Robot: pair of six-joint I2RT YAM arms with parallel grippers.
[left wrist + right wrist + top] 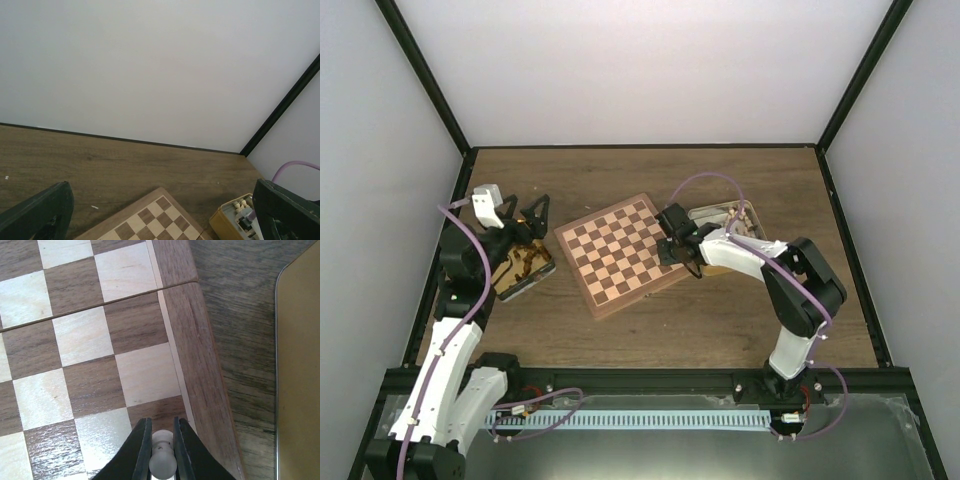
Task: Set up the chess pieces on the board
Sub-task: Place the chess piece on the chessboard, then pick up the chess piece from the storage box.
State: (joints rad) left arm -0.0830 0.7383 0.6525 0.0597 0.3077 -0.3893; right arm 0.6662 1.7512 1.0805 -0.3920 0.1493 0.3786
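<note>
**While the right gripper clamps a pale piece, the left gripper stands open**

As seen from the right wrist, the right gripper has its two dark fingers closed tight on a small, pale cream, round-headed wooden chess piece. The piece is over a dark square in the outermost row of the square wooden chessboard with dark-brown and light-tan checks, just beside its reddish-brown rim. Whether the piece touches the board cannot be told.

Top view: the right gripper is over the board's right edge. A rectangular metal tin holding more pale pieces lies just right of the board.

The left gripper has its fingers spread wide apart, with nothing between them. It is above a second rectangular tin with dark contents, left of the board on the brown wood-grain table.
</note>
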